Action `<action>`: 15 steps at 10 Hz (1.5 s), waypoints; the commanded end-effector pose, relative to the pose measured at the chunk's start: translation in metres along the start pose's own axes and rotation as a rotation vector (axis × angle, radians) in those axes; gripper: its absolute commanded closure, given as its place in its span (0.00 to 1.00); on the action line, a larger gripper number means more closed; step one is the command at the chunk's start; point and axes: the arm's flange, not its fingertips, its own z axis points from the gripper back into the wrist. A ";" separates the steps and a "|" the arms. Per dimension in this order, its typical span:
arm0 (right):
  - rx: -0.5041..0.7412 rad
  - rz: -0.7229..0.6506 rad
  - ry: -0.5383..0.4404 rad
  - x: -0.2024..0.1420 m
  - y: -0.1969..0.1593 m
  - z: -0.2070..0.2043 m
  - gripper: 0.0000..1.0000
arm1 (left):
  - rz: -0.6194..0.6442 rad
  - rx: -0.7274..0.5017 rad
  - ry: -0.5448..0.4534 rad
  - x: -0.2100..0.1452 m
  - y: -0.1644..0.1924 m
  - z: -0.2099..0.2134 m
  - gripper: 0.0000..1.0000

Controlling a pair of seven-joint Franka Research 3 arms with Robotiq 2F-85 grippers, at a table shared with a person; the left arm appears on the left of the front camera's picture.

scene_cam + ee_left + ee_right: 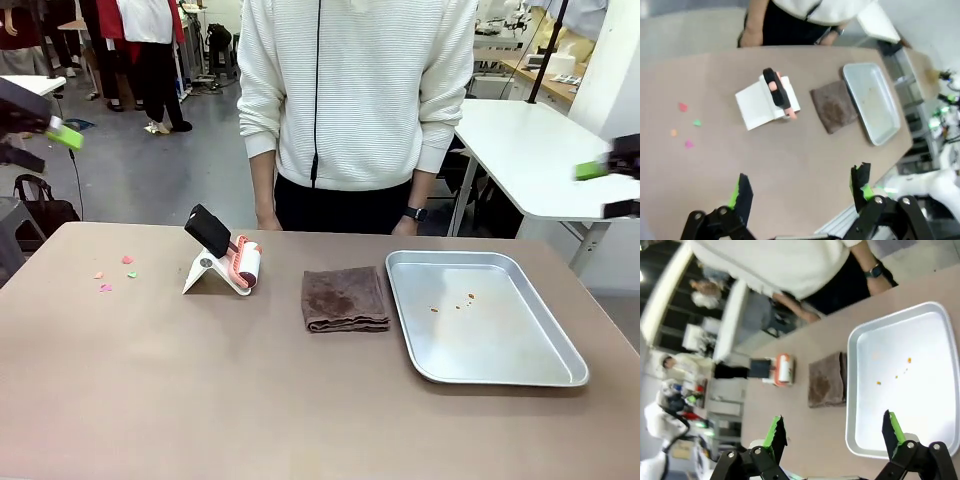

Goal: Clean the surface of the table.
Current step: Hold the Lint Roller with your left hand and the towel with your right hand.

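The brown table (200,400) carries a few small pink, orange and green scraps (115,273) at its far left. A lint roller (243,262) with a black handle rests on a white stand, and a folded brown cloth (346,298) lies beside it. My left gripper (801,189) hangs open high above the table's near side, with the scraps (685,125), roller (776,92) and cloth (834,106) below it. My right gripper (834,434) is open above the silver tray (940,420). Both grippers hold nothing.
A shallow silver tray (500,375) with a few orange crumbs sits at the table's right. A person in a white sweater stands at the far edge, hands by the table. A white-topped table (530,150) stands behind at the right.
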 end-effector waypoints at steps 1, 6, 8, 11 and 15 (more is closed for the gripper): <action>-0.158 0.135 0.090 -0.001 0.051 -0.058 0.00 | -0.078 0.063 0.101 0.025 -0.001 -0.023 0.00; -0.269 0.333 0.411 -0.035 0.124 -0.228 0.00 | -0.163 -0.002 0.243 0.037 -0.003 -0.115 0.00; -0.317 0.288 0.498 -0.053 0.117 -0.276 0.00 | -0.157 0.040 0.247 0.035 0.008 -0.142 0.00; -0.304 0.314 0.521 -0.064 0.104 -0.282 0.00 | -0.101 0.027 0.248 0.035 0.018 -0.152 0.00; -0.304 0.314 0.521 -0.064 0.104 -0.282 0.00 | -0.123 0.053 0.270 0.031 0.015 -0.152 0.00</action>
